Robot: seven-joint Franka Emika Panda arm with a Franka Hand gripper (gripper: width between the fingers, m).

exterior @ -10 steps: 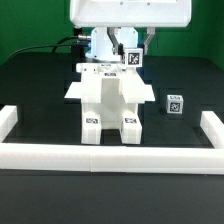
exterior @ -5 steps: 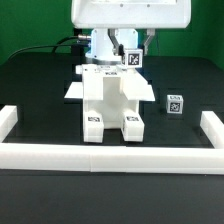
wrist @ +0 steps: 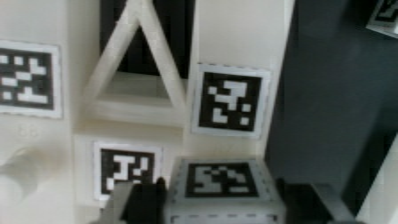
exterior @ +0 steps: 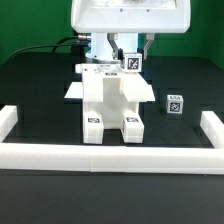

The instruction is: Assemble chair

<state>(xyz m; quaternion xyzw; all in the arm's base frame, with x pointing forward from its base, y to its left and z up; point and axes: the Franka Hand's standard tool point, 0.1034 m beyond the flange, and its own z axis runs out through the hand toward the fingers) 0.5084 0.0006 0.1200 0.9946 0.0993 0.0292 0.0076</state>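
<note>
The chair (exterior: 108, 100) stands half built in the middle of the black table (exterior: 40, 95), just behind the white border rail (exterior: 110, 153). Its two blocky legs face that rail and its flat plate spreads out at the back. What the coming move seems to turn on is the top rear of this assembly, a little to the exterior view's right of its middle. There a tagged cube is held right at the chair's upper edge, with the rest of the chair below it and toward the rail. The cube has no long axis, and more than one of its faces shows. A small loose tagged block (exterior: 174, 101) lies well apart on the exterior view's right. The gripper (exterior: 131, 50) comes down from above with the cube already held. Its jaws are set narrow, and in the wrist view one dark finger (wrist: 135, 202) stands on each side of the tagged face, so it appears to be clamping the cube.
</note>
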